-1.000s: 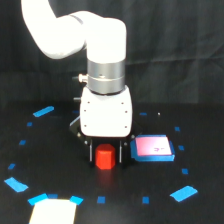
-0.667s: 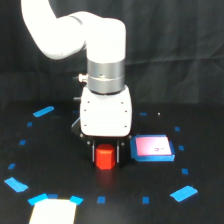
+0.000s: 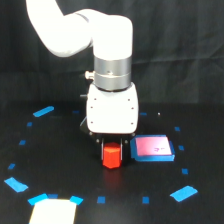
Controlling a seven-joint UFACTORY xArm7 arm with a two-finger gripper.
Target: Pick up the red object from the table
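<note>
The red object (image 3: 112,156), a small red-orange block, sits upright directly beneath the white arm's wrist in the exterior view. My gripper (image 3: 112,149) points straight down over it. Its dark fingers (image 3: 103,146) press against the block's two sides, so it is shut on the block. The block is tucked between the fingers and most of it shows. Whether its base touches the black table (image 3: 65,165) or hangs just above it I cannot tell.
A flat pinkish square with a blue border (image 3: 152,149) lies just to the exterior view's right of the block, close to the gripper. A pale sheet (image 3: 50,212) lies at the bottom left edge. Small blue tape marks (image 3: 182,192) ring the arm.
The gripper and the red block between its fingers have shifted together a little towards the exterior view's right, closer to the blue-bordered square. Their height looks the same.
</note>
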